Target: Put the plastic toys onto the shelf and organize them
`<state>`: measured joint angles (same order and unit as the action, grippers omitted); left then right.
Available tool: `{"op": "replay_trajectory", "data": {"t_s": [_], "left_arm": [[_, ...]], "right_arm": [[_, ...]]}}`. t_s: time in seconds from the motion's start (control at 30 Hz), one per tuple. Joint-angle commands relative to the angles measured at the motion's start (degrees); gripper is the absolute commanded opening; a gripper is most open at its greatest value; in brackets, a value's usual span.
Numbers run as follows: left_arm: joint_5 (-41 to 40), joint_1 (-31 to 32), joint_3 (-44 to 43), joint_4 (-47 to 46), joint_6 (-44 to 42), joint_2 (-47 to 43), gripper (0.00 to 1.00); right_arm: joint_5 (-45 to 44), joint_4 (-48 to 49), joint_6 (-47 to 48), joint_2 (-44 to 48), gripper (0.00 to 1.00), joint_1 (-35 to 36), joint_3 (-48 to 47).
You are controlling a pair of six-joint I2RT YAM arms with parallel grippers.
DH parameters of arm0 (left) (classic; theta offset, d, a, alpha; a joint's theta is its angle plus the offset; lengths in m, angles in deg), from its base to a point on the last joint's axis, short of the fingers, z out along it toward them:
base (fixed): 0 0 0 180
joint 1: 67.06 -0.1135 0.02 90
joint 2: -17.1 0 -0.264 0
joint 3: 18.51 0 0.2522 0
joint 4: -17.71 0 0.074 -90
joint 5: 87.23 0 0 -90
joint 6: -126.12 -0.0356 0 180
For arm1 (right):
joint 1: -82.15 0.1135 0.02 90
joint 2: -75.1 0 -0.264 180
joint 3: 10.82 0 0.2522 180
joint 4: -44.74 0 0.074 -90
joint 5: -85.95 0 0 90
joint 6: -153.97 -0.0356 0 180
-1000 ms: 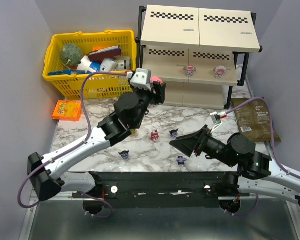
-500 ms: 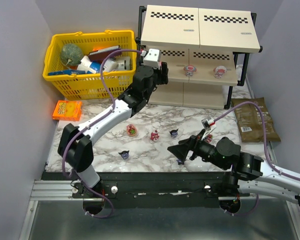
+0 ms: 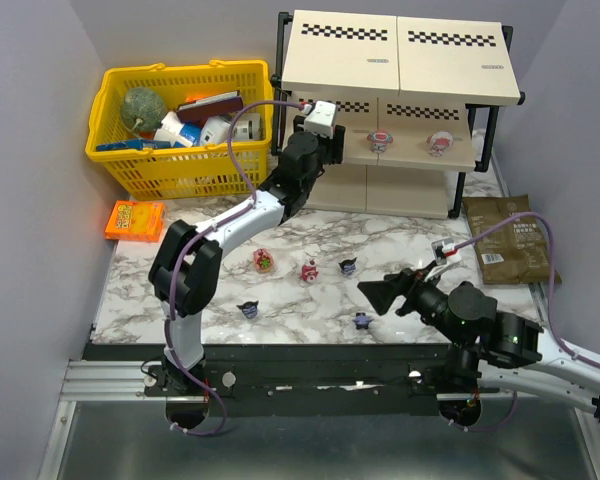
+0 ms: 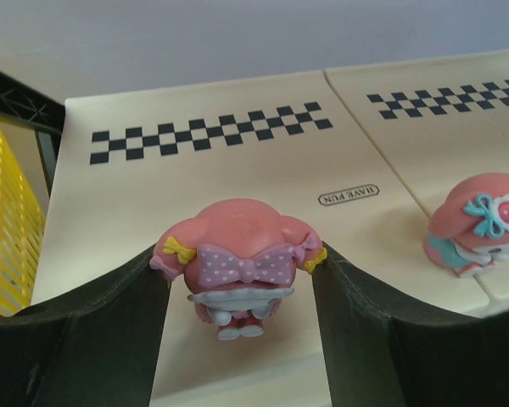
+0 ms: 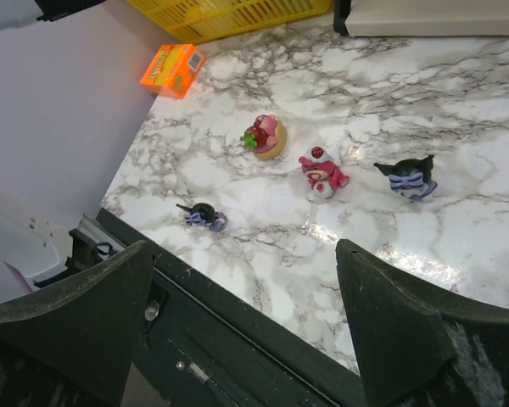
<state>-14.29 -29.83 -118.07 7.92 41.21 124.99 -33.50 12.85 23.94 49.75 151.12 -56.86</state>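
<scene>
Orange box point(image 3: 135, 219): lies flat at the far left edge of the marble surface point(image 3: 205, 290), in front of the basket.
Yellow basket point(image 3: 180, 125): back left, just beside the shelf, holding larger items.
Left dark toy point(image 3: 248, 309): on the surface near the front edge, apart from the others.
Round red-pink toy point(image 3: 265, 261): on the surface, a strawberry on its top, left of the pink-and-white one.
Left end effector point(image 4: 239, 254): reached out to the left end of the shelf's middle board, clenched on a pink figurine, one finger against each side of it.
Pink figurine point(image 4: 237, 237): gripped, upright, back to the wrist camera, a dotted bow across it; whether its feet touch the board I cannot tell.
Pink-and-white toy point(image 3: 309, 270): on the surface, between the round toy and the middle dark toy.
Middle dark toy point(image 3: 348, 267): on the surface, just right of the pink-and-white toy.
Front dark toy point(image 3: 361, 320): on the surface, near the right end effector.
Shelf point(image 3: 400, 70): three tiers, at the back right.
First shelved figurine point(image 3: 379, 140): on the middle board, right of the gripped one.
Right end effector point(image 3: 380, 295): released, fingers wide apart, hovering over the surface, nothing in it.
Second shelved figurine point(image 3: 440, 143): on the same board, further right.
Brown pouch point(image 3: 508, 238): flat on the surface at the far right.
</scene>
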Motion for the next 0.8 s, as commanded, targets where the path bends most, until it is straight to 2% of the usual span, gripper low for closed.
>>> {"op": "replay_trajectory", "data": {"t_s": [0.0,0.27,0.77], "left_arm": [[-2.98,-0.14,-3.84,-6.95,-2.80,2.05,0.12],[-5.96,-0.14,-2.53,-9.23,-1.48,3.90,0.13],[-7.46,-0.14,4.23,-12.30,-0.60,1.35,0.17]], "right_arm": [[-5.70,-4.01,1.09,1.61,0.95,0.03,0.19],[-7.90,-6.12,2.33,4.42,0.95,0.11,-0.16],[-9.92,-8.41,2.41,8.64,0.95,0.11,0.46]]}}
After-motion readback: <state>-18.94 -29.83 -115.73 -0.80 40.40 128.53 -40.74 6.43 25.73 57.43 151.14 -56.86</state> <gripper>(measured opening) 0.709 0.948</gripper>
